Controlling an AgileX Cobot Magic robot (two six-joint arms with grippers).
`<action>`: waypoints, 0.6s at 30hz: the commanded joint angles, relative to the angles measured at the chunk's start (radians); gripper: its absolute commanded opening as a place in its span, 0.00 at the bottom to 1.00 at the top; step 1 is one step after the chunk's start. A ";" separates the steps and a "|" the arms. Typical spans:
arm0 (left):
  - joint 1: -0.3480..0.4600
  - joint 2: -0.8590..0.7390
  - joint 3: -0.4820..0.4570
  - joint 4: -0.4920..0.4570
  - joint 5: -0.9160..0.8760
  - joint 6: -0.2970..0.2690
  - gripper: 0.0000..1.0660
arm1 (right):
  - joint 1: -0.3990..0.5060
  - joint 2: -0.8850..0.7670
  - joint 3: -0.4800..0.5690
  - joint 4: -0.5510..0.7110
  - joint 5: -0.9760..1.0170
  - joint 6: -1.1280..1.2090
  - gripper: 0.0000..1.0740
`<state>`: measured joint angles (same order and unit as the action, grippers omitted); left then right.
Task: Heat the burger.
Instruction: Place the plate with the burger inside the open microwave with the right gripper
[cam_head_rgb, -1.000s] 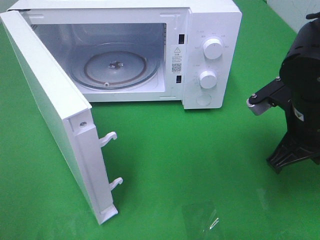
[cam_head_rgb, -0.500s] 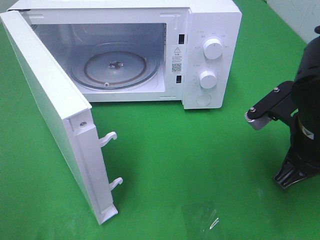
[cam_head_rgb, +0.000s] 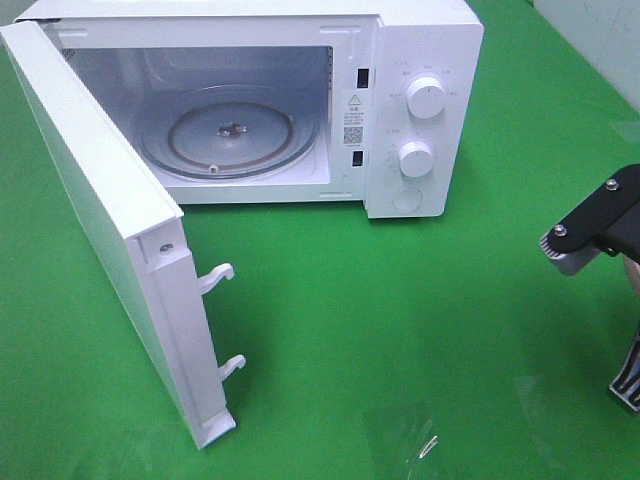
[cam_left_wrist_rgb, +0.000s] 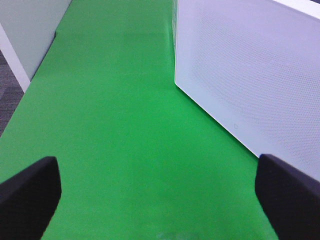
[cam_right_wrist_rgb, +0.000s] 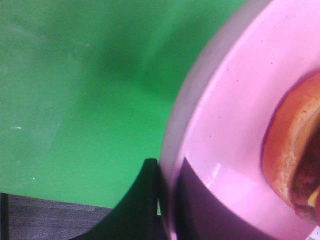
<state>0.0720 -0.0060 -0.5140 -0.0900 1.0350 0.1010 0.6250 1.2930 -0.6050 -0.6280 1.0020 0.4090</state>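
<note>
The burger (cam_right_wrist_rgb: 295, 155) shows only in the right wrist view: a glossy brown bun and a dark patty edge on a round pink plate (cam_right_wrist_rgb: 235, 100). One dark finger (cam_right_wrist_rgb: 145, 200) of my right gripper sits against the outside of the plate's rim; the other finger is hidden. In the high view the right arm (cam_head_rgb: 600, 225) is at the far right edge, and the plate and burger are out of that frame. My left gripper (cam_left_wrist_rgb: 160, 200) is open and empty over the green mat, beside the microwave's open door.
The white microwave (cam_head_rgb: 420, 100) stands at the back with its door (cam_head_rgb: 110, 230) swung wide open toward the front left. The glass turntable (cam_head_rgb: 230, 130) inside is bare. A clear plastic scrap (cam_head_rgb: 405, 440) lies on the green mat near the front.
My right arm has moved to the right and toward the front, mostly leaving the high view. The microwave and its door have not moved.
</note>
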 joint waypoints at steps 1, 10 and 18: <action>-0.002 -0.018 0.000 -0.004 -0.006 -0.003 0.94 | 0.021 -0.041 0.019 -0.055 0.042 -0.030 0.00; -0.002 -0.018 0.000 -0.004 -0.006 -0.003 0.94 | 0.106 -0.070 0.055 -0.056 0.065 -0.040 0.00; -0.002 -0.018 0.000 -0.004 -0.006 -0.003 0.94 | 0.146 -0.070 0.059 -0.063 0.072 -0.055 0.00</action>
<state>0.0720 -0.0060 -0.5140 -0.0900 1.0350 0.1010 0.7640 1.2290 -0.5540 -0.6280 1.0370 0.3760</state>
